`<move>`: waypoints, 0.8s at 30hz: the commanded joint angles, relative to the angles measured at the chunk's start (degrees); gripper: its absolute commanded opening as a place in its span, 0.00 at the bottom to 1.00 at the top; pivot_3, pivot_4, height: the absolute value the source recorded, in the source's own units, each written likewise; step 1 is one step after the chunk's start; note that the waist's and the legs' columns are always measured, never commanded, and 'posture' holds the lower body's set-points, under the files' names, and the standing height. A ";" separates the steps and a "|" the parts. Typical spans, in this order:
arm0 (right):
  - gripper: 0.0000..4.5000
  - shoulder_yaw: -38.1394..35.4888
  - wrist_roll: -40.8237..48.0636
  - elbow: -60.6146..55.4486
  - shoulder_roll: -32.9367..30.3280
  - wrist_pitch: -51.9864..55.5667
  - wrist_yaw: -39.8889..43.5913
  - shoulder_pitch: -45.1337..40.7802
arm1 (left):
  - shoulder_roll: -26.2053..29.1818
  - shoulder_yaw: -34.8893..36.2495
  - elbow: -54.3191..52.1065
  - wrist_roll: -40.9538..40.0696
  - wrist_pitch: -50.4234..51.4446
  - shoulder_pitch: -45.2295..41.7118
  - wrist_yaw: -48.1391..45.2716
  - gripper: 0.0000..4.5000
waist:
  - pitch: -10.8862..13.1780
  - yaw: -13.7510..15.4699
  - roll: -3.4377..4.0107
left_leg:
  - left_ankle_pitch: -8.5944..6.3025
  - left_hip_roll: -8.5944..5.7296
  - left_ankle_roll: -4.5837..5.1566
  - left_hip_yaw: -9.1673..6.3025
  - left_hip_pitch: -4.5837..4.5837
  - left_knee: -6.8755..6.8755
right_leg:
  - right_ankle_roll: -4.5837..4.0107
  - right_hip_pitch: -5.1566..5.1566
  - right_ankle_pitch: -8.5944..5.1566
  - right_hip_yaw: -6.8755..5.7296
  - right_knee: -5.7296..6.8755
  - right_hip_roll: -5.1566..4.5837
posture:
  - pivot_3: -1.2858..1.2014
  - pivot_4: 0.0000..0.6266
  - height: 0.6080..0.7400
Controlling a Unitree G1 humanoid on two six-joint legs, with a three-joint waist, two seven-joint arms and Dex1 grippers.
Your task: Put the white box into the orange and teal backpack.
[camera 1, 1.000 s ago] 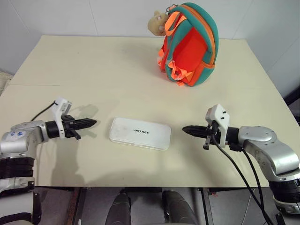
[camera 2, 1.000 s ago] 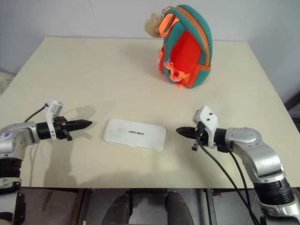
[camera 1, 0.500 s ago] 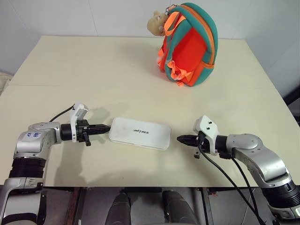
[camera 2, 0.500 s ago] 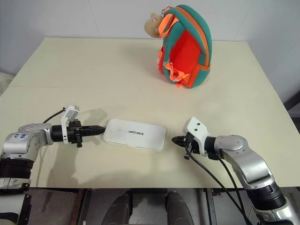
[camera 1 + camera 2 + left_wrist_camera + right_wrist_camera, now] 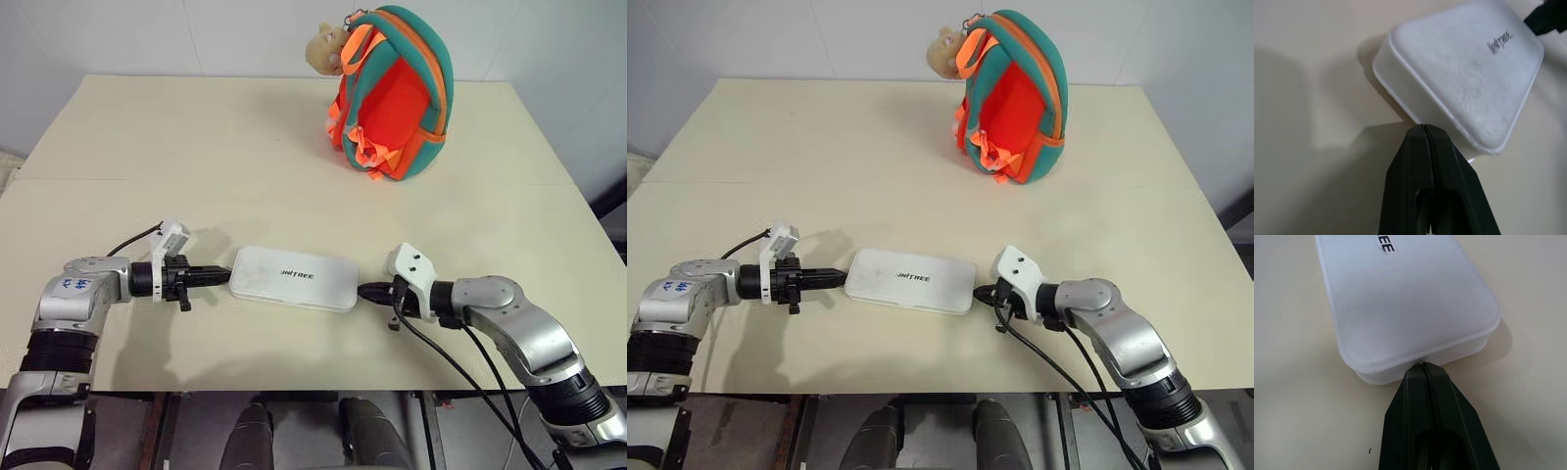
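Note:
The white box lies flat on the cream table, near its front edge, with dark lettering on its lid. My left gripper is shut, its tip against the box's left end. My right gripper is shut too, its tip against the box's right end. In the left wrist view the closed fingertips meet the rim of the box. The orange and teal backpack stands upright at the back right of the table, a tan plush charm hanging at its top.
A seam crosses the tabletop between the box and the backpack. White walls rise behind the table. Black cables trail from my right wrist over the table's front edge.
Both grippers have closed in on the box from either side, the left moving right and the right moving left, and their tips now touch its ends. The box has stayed put.

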 commanded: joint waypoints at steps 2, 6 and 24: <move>0.00 0.70 0.23 -1.02 0.42 -1.33 1.94 -1.72 | 1.90 0.29 -5.47 -0.98 2.12 2.17 -0.60 0.00 | 0.00 -0.02 0.00 | 0.00 0.00 0.00 0.00 0.01 -0.01 | -0.01 0.00 -0.01 0.00 0.00 0.00 | 0.52 0.24 1.00; 0.00 1.55 -0.75 0.47 0.51 -2.65 3.38 -2.77 | 2.88 0.72 -8.51 -1.58 3.90 3.91 -0.28 0.00 | 0.00 -0.01 0.00 | 0.00 0.00 0.00 0.00 0.01 -0.01 | -0.01 0.00 -0.01 0.00 -0.01 -0.01 | 0.52 0.24 1.00; 0.00 1.97 -3.05 2.99 0.69 -6.23 7.42 -3.47 | 4.56 3.26 -14.26 -2.89 6.51 7.18 0.85 0.00 | 0.00 0.03 0.00 | 0.00 0.00 0.00 0.00 0.00 -0.02 | -0.02 0.00 -0.01 -0.01 -0.04 -0.01 | 0.52 0.24 1.00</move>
